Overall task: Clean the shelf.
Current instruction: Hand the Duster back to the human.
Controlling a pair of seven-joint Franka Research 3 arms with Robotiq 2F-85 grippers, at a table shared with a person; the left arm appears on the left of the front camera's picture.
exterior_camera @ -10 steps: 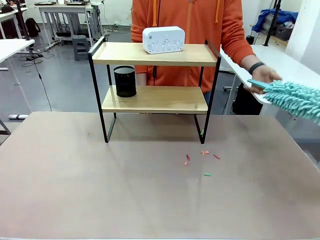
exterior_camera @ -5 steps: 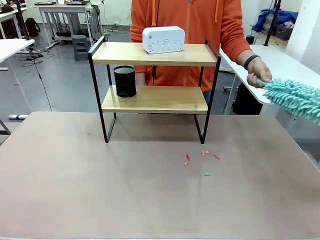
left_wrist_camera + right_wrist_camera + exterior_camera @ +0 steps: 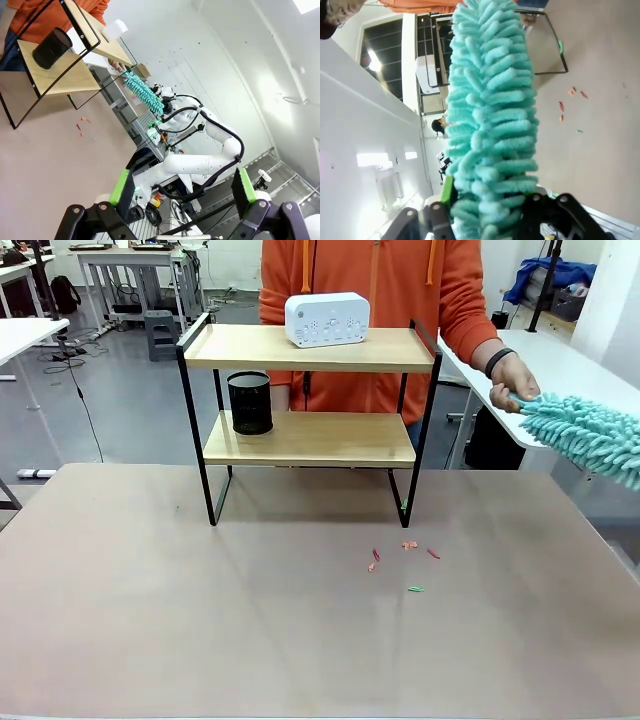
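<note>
Shelf (image 3: pixel 310 410) standing at the far side of the brown table (image 3: pixel 200 620), right in front of the person. White box (image 3: pixel 327 319) on top board, black cup (image 3: pixel 250 402) on lower board at the left end. Little red and green bits (image 3: pixel 405 560) lying on the table just in front of the shelf's right legs.

Fluffy teal duster (image 3: pixel 585 435) off to the right of the shelf, well apart from it. Person's hand (image 3: pixel 512 380) on its handle end. A bit higher than a second ago, and closer to the shelf side, with the hand now gripping from above. Looks like a handover under way.

Right gripper (image 3: pixel 490 212) opened around the duster's other end, fluff bunched between its fingers. Left gripper (image 3: pixel 182 187) spread wide, holding nothing, far back from the shelf.

Dusting already done. Probably next: duster taken away by the person.
</note>
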